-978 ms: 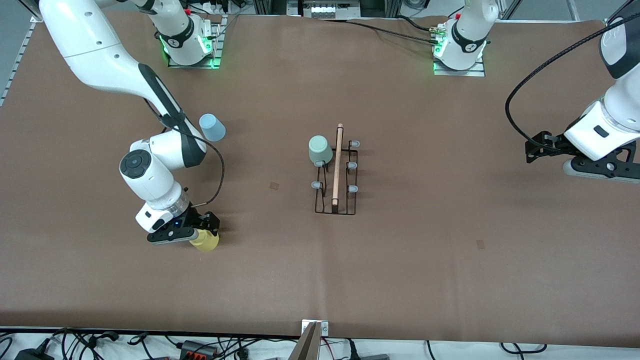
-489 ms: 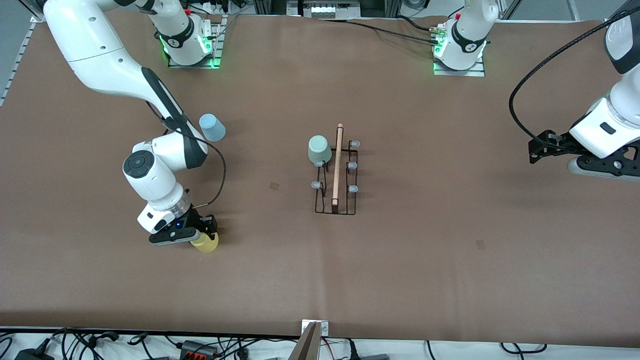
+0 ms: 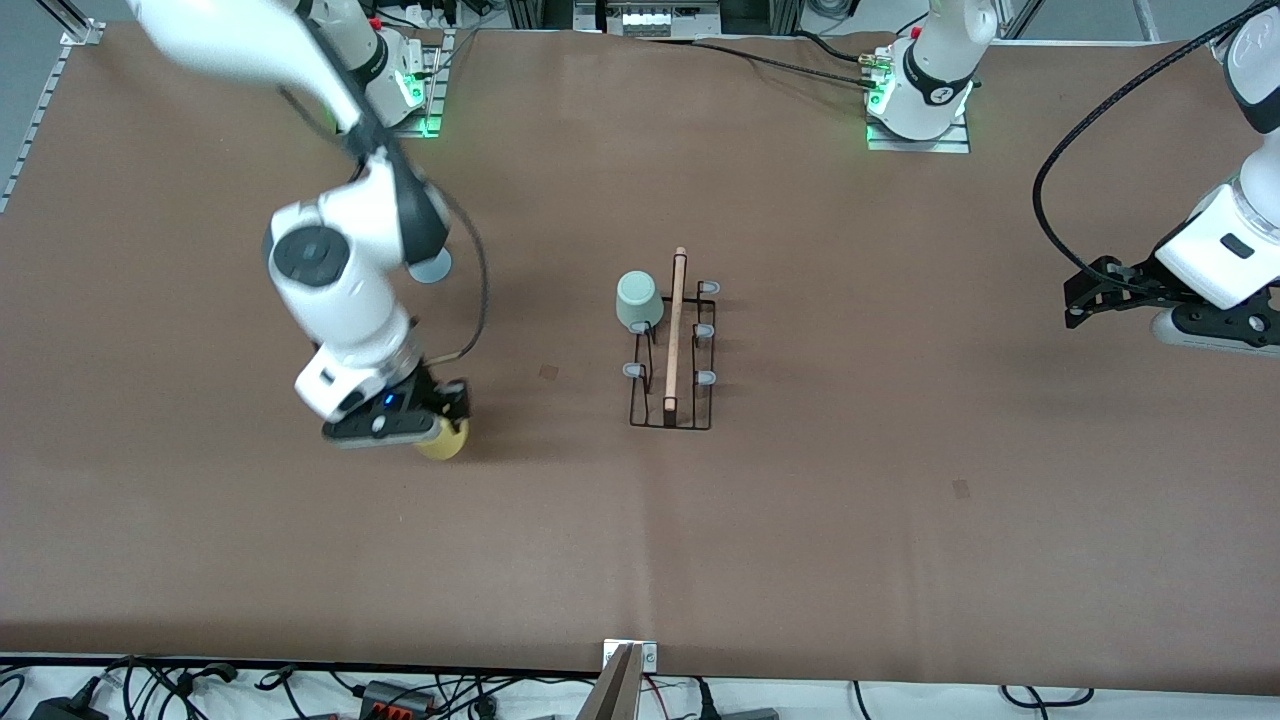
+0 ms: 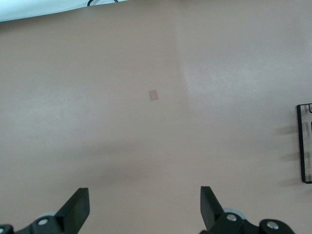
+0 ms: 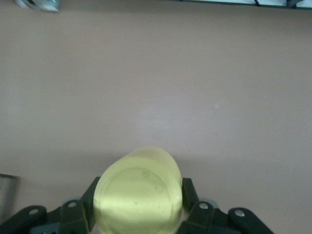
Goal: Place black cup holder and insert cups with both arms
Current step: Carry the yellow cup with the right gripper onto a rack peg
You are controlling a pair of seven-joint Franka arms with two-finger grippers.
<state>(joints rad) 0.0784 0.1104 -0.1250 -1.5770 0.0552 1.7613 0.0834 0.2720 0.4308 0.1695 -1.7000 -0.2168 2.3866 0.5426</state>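
From the front I see the right gripper (image 3: 432,428) clamped on the yellow cup (image 3: 445,440), over the brown surface (image 3: 800,520) toward the right arm's end. The black cup holder (image 3: 672,345) stands mid-surface with the grey-green cup (image 3: 638,300) on 1 peg. The light blue cup (image 3: 432,268) peeks out beside the right arm.

My left wrist view shows the left gripper (image 4: 144,209) with jaws wide, holding nothing, as it waits over bare surface.

My right wrist view shows both fingers (image 5: 187,192) pressed against the yellow cup's sides.

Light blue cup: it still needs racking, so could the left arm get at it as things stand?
Probably not: the light blue cup sits at the right arm's end, mostly hidden under that arm, while the open left gripper waits over the other end.
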